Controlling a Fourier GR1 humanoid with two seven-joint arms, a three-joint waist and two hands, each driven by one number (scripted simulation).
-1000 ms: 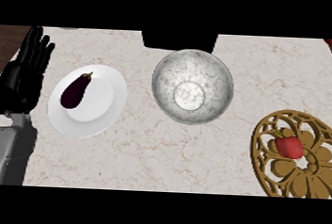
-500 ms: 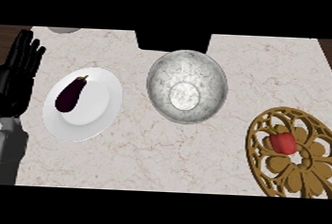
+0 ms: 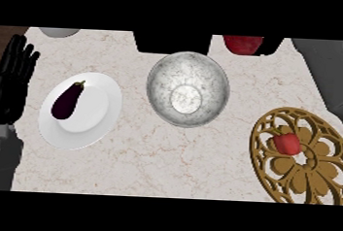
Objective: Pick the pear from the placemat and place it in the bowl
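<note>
The pear [image 3: 288, 143], a red fruit, is held in my right hand at the top edge; another red item lies on the round golden openwork placemat [image 3: 301, 184] at the right. The grey speckled bowl [image 3: 187, 89] stands empty in the middle, to the upper left of the placemat. My left hand [image 3: 9, 83] rests open at the left edge with its fingers up, beside the white plate. A grey forearm [image 3: 327, 71] crosses the upper right corner, above the placemat. A small black part [image 3: 273, 44] at its top end is my right hand; its shape is hidden by the top edge.
A white plate [image 3: 85, 111] with a dark purple eggplant [image 3: 67, 100] sits left of the bowl. A black object [image 3: 170, 42] stands at the far edge behind the bowl. A pale round thing [image 3: 60, 32] shows at the top left.
The grey forearm has come into the upper right corner. The pear in my right hand now shows at the top edge right of the black object. The left hand stays put.
</note>
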